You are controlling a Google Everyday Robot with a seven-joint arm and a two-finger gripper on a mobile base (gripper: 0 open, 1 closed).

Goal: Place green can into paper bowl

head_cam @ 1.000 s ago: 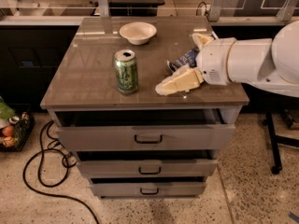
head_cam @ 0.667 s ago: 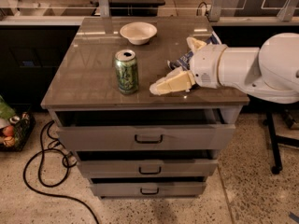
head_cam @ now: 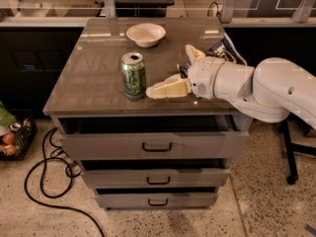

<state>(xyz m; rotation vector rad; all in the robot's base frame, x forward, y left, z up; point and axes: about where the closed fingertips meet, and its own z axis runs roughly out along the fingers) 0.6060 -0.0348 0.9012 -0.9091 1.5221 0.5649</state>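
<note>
Pincer [head_cam: 169, 70]: I see it low over the right half of the counter [head_cam: 89, 78], spread wide and holding nothing. One pale finger [head_cam: 168, 88] points left toward the green can [head_cam: 133, 76], and the other angles up and away toward the back of the counter. The lower finger's tip lies just beside the can's right side near its base; I cannot tell whether they touch.

The green can stands upright near the front middle of the counter, silver top showing. The paper bowl [head_cam: 145, 34] sits behind it near the back edge, well apart from the can, open side up.

A blue and white snack bag [head_cam: 224, 48] lies behind the white arm [head_cam: 266, 88]. The top drawer [head_cam: 158, 144] below stands partly pulled out.
</note>
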